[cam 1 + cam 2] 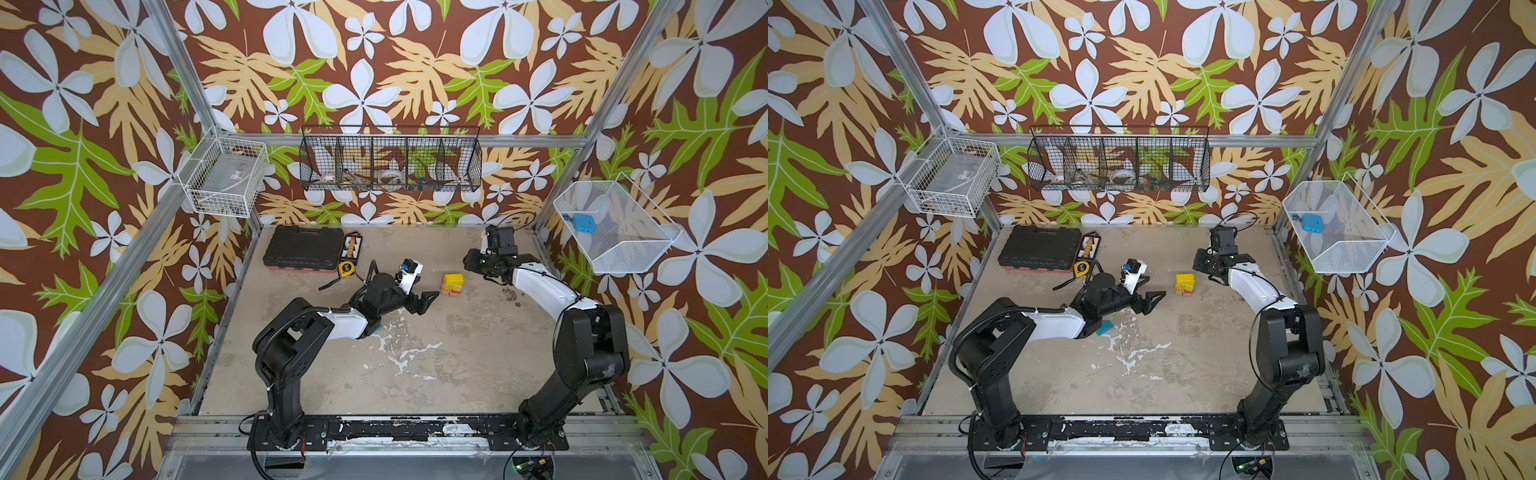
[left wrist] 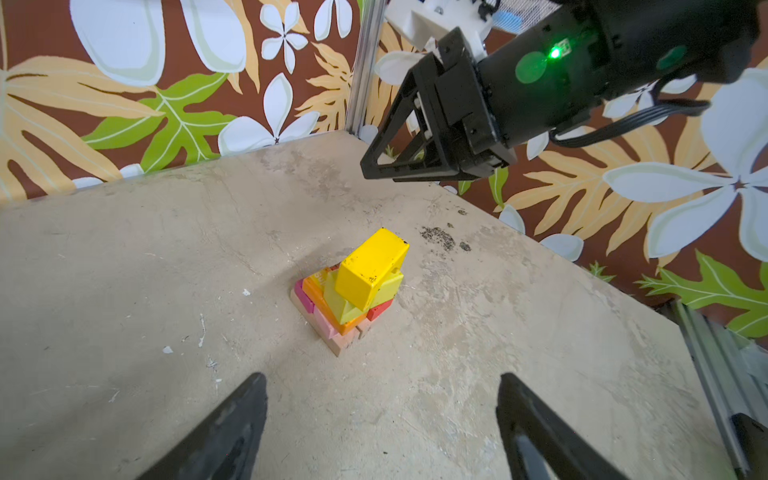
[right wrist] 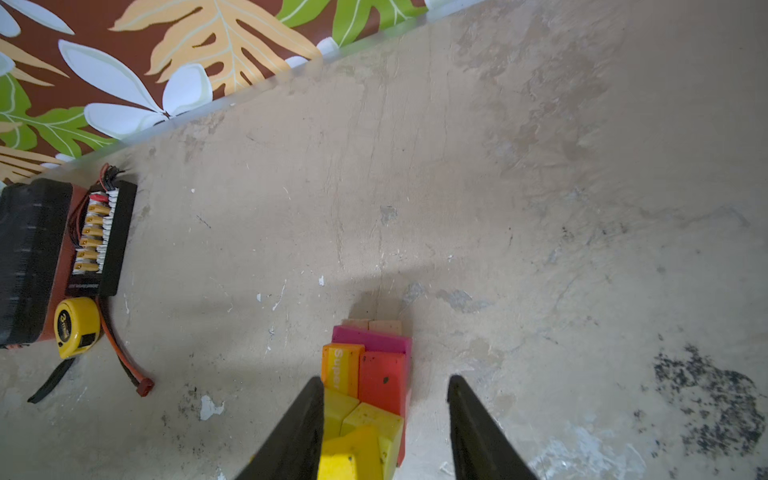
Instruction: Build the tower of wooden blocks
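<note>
The tower [image 1: 452, 284] [image 1: 1185, 284] stands mid-table: tan planks at the base, pink, magenta, orange and red blocks above, then yellow-green blocks. A yellow block [image 2: 372, 266] lies skewed on top. My left gripper [image 1: 426, 300] [image 2: 381, 378] is open and empty, low and to the left of the tower [image 2: 332, 328]. My right gripper [image 1: 473, 261] [image 3: 385, 379] hovers above and to the right of the tower [image 3: 382, 378], jaws apart, holding nothing; it also shows in the left wrist view [image 2: 374, 168]. A teal block [image 1: 1104, 327] lies on the table, partly under my left arm.
A black tool case [image 1: 303, 249], a connector board [image 1: 353, 246] and a yellow tape measure [image 1: 347, 269] sit at the back left. Wire baskets hang on the walls: white [image 1: 226, 176], black [image 1: 390, 160], white [image 1: 615, 226]. Dark grit [image 1: 509, 294] lies right of the tower.
</note>
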You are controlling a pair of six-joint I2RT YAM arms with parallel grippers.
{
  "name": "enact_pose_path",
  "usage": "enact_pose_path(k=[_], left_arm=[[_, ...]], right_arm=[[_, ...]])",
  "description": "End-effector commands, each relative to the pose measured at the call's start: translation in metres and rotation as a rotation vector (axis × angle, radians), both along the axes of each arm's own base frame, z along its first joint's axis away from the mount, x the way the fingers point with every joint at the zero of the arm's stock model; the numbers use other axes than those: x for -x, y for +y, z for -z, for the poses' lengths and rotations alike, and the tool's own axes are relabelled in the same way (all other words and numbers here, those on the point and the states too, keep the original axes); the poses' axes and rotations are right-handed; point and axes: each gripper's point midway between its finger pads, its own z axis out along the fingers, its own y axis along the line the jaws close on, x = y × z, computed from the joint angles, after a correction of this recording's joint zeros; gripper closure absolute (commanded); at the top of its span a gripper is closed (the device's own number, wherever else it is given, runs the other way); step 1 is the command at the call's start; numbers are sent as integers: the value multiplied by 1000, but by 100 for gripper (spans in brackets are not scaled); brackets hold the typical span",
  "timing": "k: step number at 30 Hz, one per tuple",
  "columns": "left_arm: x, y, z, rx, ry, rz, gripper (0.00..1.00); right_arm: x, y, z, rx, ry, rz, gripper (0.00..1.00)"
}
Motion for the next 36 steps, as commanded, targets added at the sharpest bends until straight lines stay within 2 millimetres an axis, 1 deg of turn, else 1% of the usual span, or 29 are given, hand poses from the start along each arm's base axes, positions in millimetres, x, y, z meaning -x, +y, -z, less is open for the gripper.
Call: enact_pose_path(k=[1, 6, 11, 14, 24, 32, 36], left_arm=[[-11, -4, 18, -81, 8, -28, 13], [-24, -19, 40, -154, 22, -36, 13], [-35, -35, 51, -170, 41, -27, 14], [-42, -41, 55, -176, 53, -37, 14], [-55, -46, 53, -183, 61, -70, 15], [-61, -45, 50, -187, 59, -96, 15], [-63, -44, 53, -196, 61, -107, 14]], right_arm=[[-4, 5, 4, -1, -10, -35, 51], [-5, 4, 15, 12, 10, -33, 52], [-6, 4, 24, 18, 34, -32, 54], [-6, 4, 27, 21, 42, -32, 54], [-4, 6, 32, 10, 53, -43, 54], [-1, 4, 29, 12, 48, -36, 55], [1, 4, 29, 13, 50, -35, 55]])
